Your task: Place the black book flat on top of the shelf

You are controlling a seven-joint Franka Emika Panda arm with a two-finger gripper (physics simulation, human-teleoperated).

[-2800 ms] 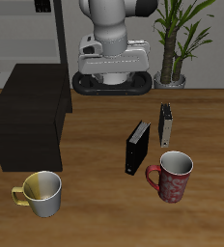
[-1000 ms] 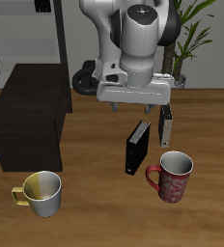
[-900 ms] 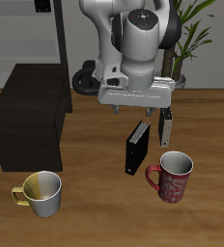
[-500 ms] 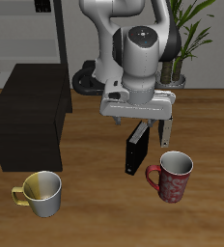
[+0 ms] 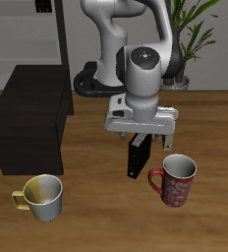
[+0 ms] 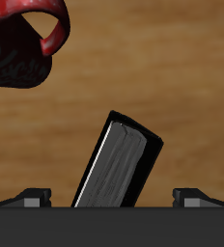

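Note:
The black book [image 5: 136, 163] stands upright on the table beside the red mug [image 5: 175, 180]. In the wrist view the black book [image 6: 120, 164] shows its narrow top edge, slightly tilted. My gripper [image 5: 140, 140] hangs just above the book's top, open, with one finger on each side of it and not touching. In the wrist view the gripper [image 6: 114, 199] has its fingertips [image 6: 32, 198] wide apart with the book between them. The shelf [image 5: 29, 120], a low black cabinet with a flat bare top, stands farther across the table.
A yellow-and-grey mug [image 5: 43, 196] stands near the front edge, in front of the shelf. The red mug [image 6: 22, 43] is close to the book. A potted plant [image 5: 179, 44] and a tall grey rack [image 5: 18, 30] stand at the back. The smaller dark book is partly hidden behind my gripper.
My arm has swung out from its base and come down over the black book. The gripper stayed open. The book and the mugs have not moved.

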